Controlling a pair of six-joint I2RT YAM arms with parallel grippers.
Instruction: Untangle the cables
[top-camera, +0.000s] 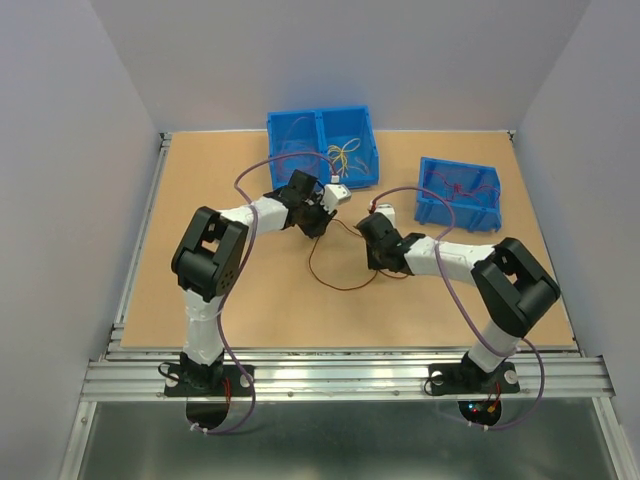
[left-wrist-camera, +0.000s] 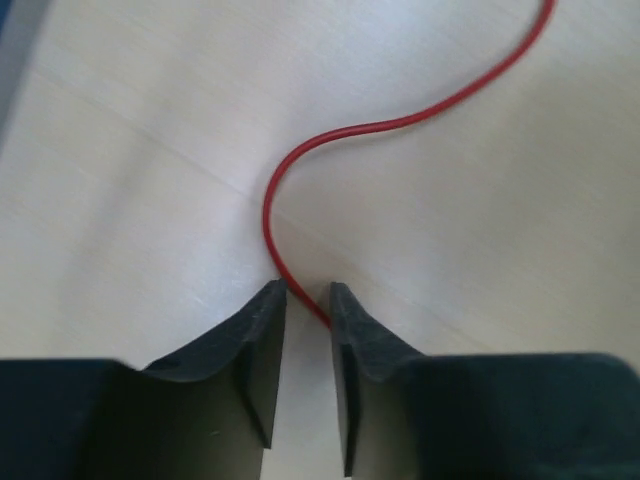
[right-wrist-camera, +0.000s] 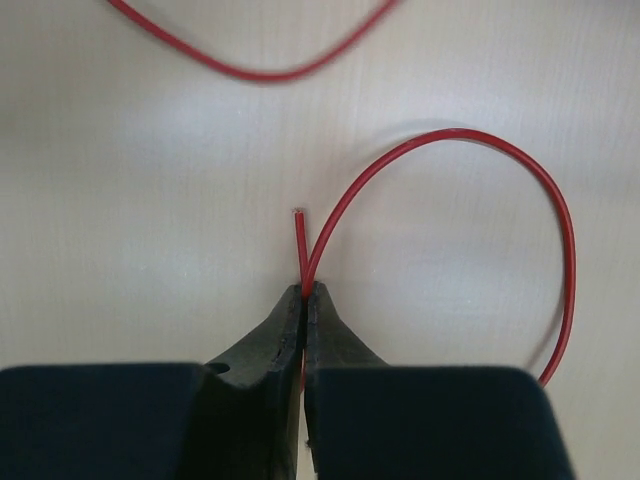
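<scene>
Right gripper (right-wrist-camera: 303, 292): clamped on red cable (right-wrist-camera: 455, 131) near its end, loop at 2 o'clock. Left gripper (left-wrist-camera: 308, 290): held slightly apart astride it; cable could be lost if pulled unclamped.

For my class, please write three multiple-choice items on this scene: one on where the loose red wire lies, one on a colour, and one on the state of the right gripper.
1. Where does the red wire lie?
A on the floor
B on the table, between the left gripper and the right gripper
C on the back wall

2. What colour are the bins?
A blue
B green
C white

3. The right gripper's fingers are:
A wide apart
B shut on the red wire
C out of view

Key:
1 B: the top view shows it looping on the table between the two grippers.
2 A: the bins are plainly blue.
3 B: the right wrist view shows the fingers pressed together on the wire.
</scene>
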